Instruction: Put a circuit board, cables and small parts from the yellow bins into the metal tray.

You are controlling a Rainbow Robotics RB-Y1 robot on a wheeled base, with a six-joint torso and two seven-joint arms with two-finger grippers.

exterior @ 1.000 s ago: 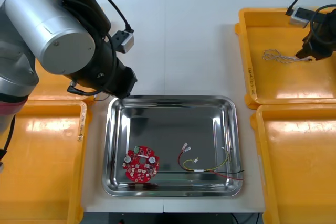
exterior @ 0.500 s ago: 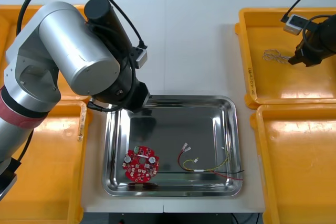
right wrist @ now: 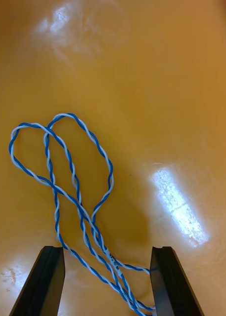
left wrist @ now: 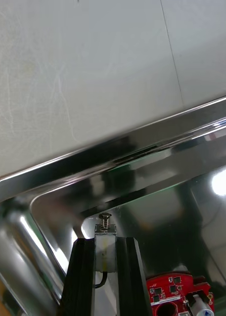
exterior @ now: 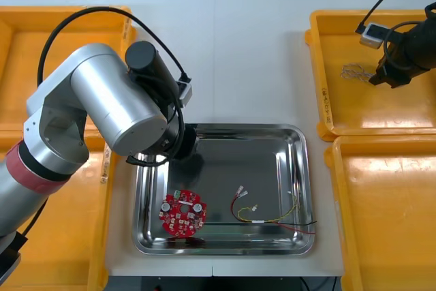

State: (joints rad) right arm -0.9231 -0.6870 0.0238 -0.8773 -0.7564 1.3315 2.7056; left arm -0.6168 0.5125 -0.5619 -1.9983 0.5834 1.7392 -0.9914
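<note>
My left gripper (left wrist: 106,247) is shut on a small metal part (left wrist: 105,237) with a screw-like head, held over the metal tray's (exterior: 221,129) back left corner; in the front view the arm's body (exterior: 122,110) covers it. In the tray lie a round red circuit board (exterior: 182,214), also seen past the fingers (left wrist: 177,291), and a red and yellow cable (exterior: 272,217). My right gripper (exterior: 381,76) is in the back right yellow bin (exterior: 381,117), open (right wrist: 108,259), with strands of the twisted blue and white cable (right wrist: 75,197) running between its fingers. The cable's loops (exterior: 354,71) lie on the bin floor.
The front right bin (exterior: 388,216) and both left bins (exterior: 27,52) (exterior: 48,236) flank the tray. The tray's shiny rim (left wrist: 117,158) crosses the left wrist view, with white table (left wrist: 93,74) beyond it. Black wiring trails off both arms.
The left arm has edged in from just behind to over the tray's back left corner. The right gripper has shifted left in its bin, closer to the blue and white cable.
</note>
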